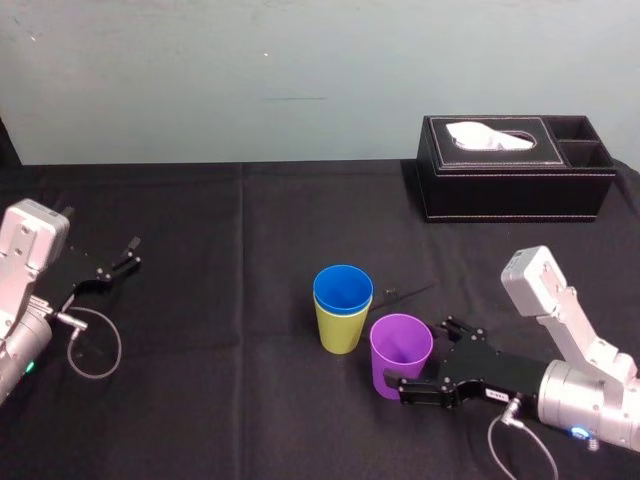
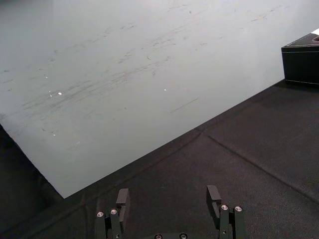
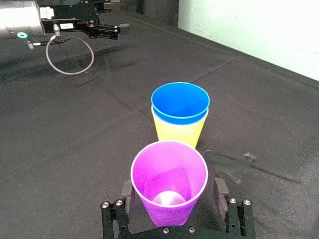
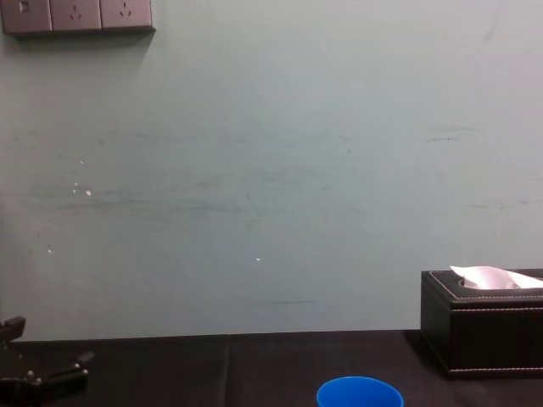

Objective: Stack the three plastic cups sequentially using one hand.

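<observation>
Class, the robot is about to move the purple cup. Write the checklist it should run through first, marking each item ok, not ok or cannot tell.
1. Blue cup nested in yellow-green cup: ok.
2. Purple cup upright beside that stack: ok.
3. Right gripper straddles the purple cup: ok.
4. Jaws shut on the purple cup: not ok, gaps show on both sides.
5. Blue cup's mouth free to take another: ok.
6. Left gripper parked far left, away from the cups: ok.

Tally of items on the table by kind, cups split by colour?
Yellow-green cup: 1
Blue cup: 1, nested in the yellow-green cup
Purple cup: 1, standing inside the open right gripper
Black tissue box: 1
Total: 4
Left gripper parked open, far left.
</observation>
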